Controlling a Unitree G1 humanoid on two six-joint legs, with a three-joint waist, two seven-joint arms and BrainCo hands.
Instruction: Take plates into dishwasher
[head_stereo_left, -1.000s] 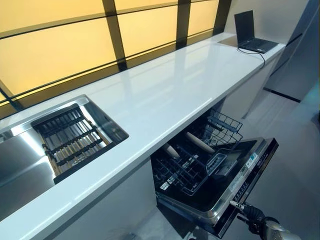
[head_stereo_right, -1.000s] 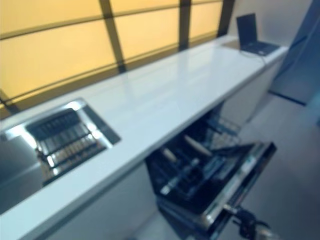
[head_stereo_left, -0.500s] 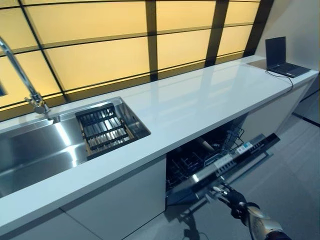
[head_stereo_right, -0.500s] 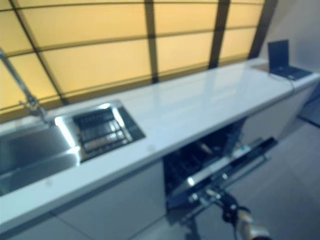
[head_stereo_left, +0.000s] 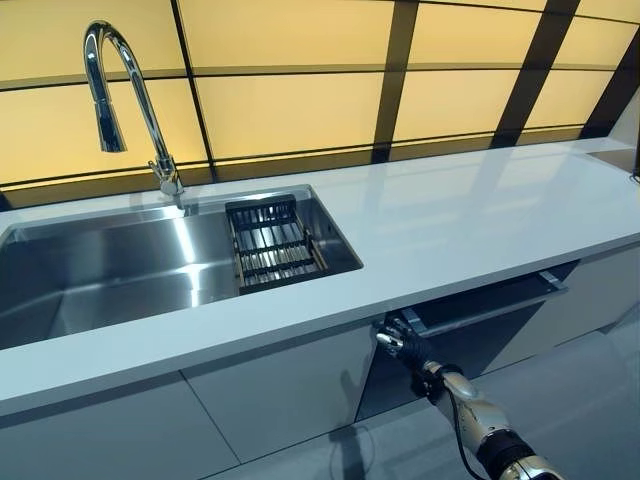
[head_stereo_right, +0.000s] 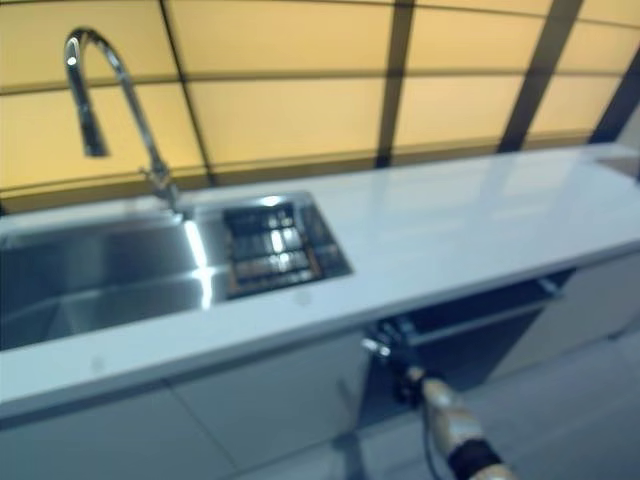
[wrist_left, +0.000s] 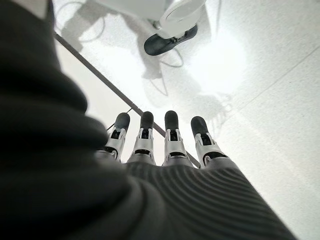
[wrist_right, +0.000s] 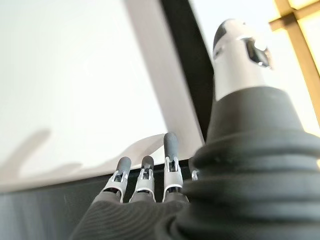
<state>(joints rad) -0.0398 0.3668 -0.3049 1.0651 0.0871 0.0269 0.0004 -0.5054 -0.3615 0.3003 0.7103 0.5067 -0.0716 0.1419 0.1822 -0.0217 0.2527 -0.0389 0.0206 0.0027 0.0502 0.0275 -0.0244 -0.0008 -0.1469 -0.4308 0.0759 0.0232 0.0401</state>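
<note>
Right hand (head_stereo_left: 398, 343), fingers straight, against nearly closed dishwasher door (head_stereo_left: 487, 309) under countertop (head_stereo_left: 470, 215).

A kitchen: a long white counter (head_stereo_left: 450, 225) with steel sink (head_stereo_left: 110, 275), tall faucet (head_stereo_left: 125, 95) and built-in dishwasher (head_stereo_left: 480, 315).

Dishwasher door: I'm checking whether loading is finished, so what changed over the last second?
The right hand, fingers straight, has swung the dishwasher door up from partly open to almost shut, hiding the racks. The head camera also turned left, bringing the faucet and sink into view. The left hand hangs open over the floor.
</note>
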